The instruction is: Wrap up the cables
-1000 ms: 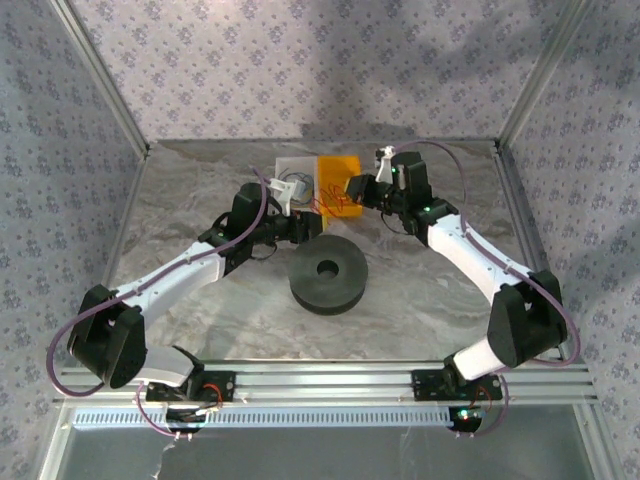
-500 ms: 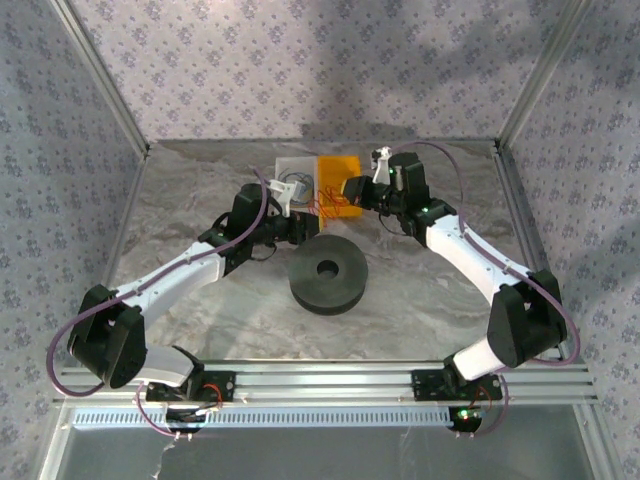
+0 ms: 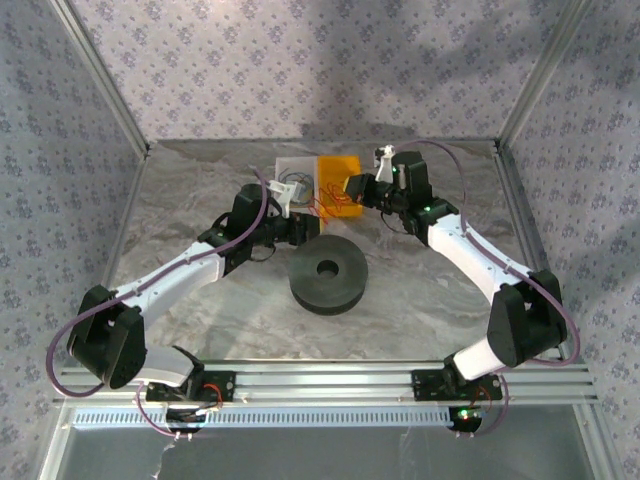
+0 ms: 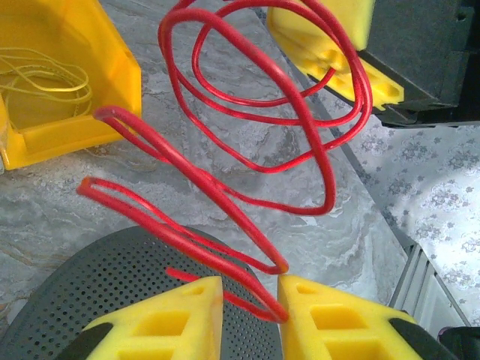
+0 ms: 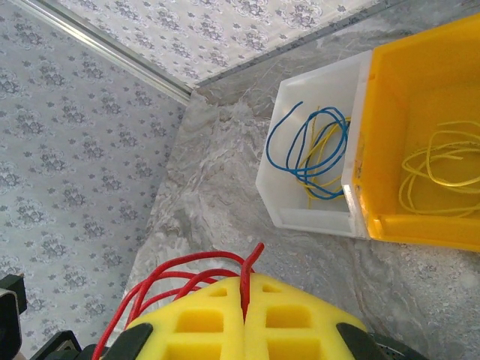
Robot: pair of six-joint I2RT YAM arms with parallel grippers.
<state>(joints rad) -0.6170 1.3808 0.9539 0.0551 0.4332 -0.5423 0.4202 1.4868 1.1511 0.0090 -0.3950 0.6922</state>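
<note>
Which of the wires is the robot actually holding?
The red wire: the right gripper pinches it, and it passes through the left gripper. The blue wire and yellow wire lie untouched.

Table (image 3: pixel 190 200): spool (image 3: pixel 328 272) sits near the middle, between the two arms. Behind it, toward the far edge, left bin (image 3: pixel 291 168) and right bin (image 3: pixel 340 168) stand side by side, walls touching. Tangled loops (image 5: pixel 315 154) lie in the left bin, loose loops (image 5: pixel 442 176) in the right bin. Cable (image 4: pixel 247 142) hangs in coils above the table, between spool and bins, strung from one gripper to the other. Left gripper (image 4: pixel 251 289) is over the spool's far edge, with strands passing through the gap between its fingers. Right gripper (image 5: pixel 245 283) is to the cable's right, before the right bin, with the cable end pinched between its fingers.
</note>
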